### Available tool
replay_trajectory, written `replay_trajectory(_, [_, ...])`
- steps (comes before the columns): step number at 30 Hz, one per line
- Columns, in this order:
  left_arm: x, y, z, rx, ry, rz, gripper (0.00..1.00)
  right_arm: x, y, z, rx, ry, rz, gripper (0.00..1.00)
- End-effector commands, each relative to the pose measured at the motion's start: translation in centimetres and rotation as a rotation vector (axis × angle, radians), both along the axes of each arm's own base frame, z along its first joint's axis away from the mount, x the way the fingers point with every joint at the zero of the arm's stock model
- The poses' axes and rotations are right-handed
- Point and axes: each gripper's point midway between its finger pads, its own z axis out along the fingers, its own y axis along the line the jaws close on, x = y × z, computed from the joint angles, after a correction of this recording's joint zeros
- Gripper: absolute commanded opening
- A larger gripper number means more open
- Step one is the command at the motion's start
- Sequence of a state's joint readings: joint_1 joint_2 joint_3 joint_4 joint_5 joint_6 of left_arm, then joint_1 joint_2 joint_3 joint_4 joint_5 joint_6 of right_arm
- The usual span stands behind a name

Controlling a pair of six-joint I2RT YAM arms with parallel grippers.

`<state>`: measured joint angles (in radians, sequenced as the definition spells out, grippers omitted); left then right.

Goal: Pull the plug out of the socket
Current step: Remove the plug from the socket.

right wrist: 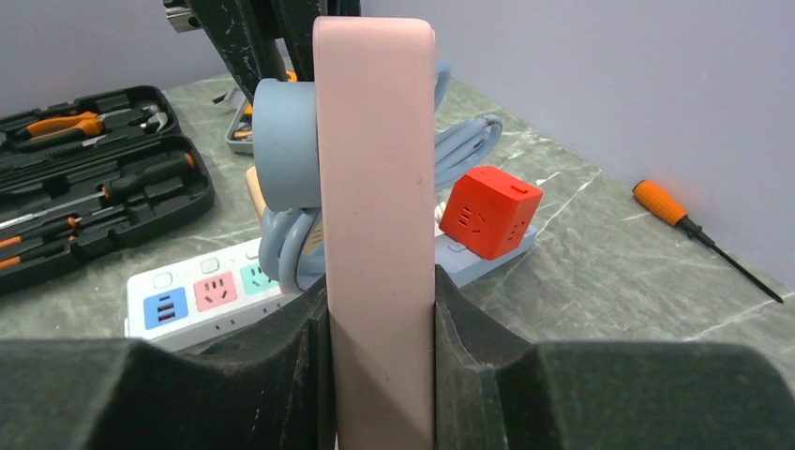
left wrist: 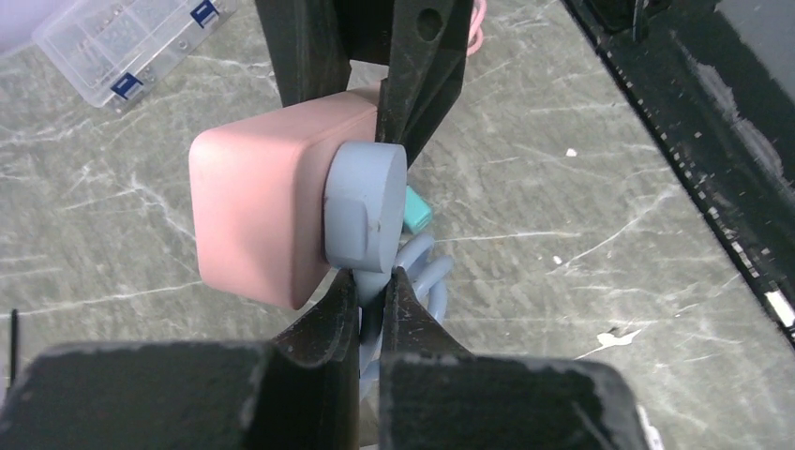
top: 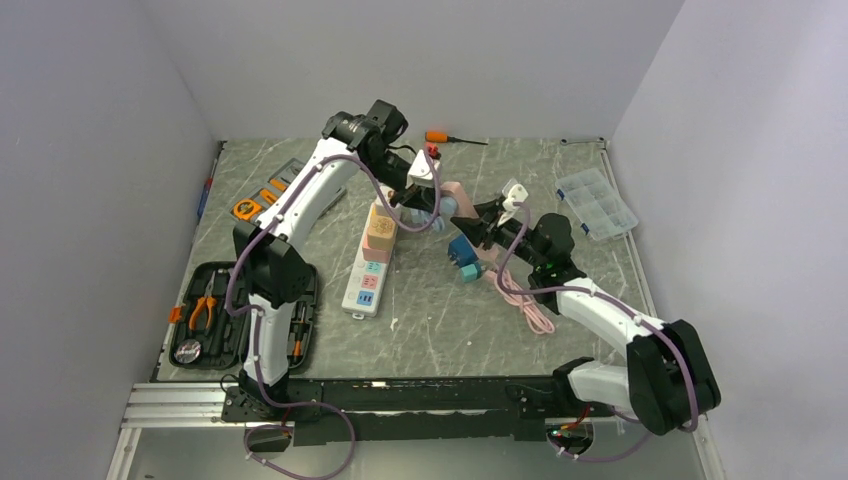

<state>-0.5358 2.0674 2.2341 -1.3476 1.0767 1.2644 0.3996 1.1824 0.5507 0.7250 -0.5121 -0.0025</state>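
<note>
1. Top view: both arms are meeting above the middle of the marbled counter. They are holding the pink socket up off it, with the blue-grey plug seated in one face. A white power strip is lying below them and to the left.
2. Left wrist view: the left claw is pinching the plug, its fingers pressed close at the lower rim where the coiled cord is leaving. The plug is a smooth, matte disc with softened corners. The socket is a rounded slab with a satin plastic finish. The plug is sitting flush against it, with no gap showing.
3. Right wrist view: the right claw is clamping the socket across its thickness, and the slab is standing upright. The separating pull seems to be the step in hand, with nothing freed yet. The next move is calling for the arms to draw apart straight along the pins while the right one is holding firm. A rim-only pinch on slick plastic may be risking a slip.
</note>
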Motion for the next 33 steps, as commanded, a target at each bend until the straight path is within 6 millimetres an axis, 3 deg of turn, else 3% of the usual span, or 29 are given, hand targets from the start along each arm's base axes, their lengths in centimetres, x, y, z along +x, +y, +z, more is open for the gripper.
replay_trajectory(1, [-7.1,-1.0,2.7,-0.075,0.113,-0.173,0.0,4.5,-3.3,5.3,0.077,-0.159,-0.171,0.0])
replay_trajectory(8, [-8.7,-1.0,1.7,-0.059,0.06,-0.229,0.0,7.7,-5.4,2.9,0.035,-0.082,-0.294,0.0])
replay_trajectory(18, [-9.3,-1.0,1.4,-0.058,0.039,-0.253,0.0,9.8,-8.2,2.5,0.089,-0.038,-0.459,0.0])
replay_trajectory(24, [-10.0,-0.8,0.8,-0.032,0.052,-0.262,0.0,12.2,-11.6,1.2,0.14,0.101,-0.654,0.0])
replay_trajectory(33, [-11.1,-0.5,0.5,-0.014,0.05,-0.278,0.0,12.4,-13.7,1.2,0.091,0.01,-0.769,0.0])
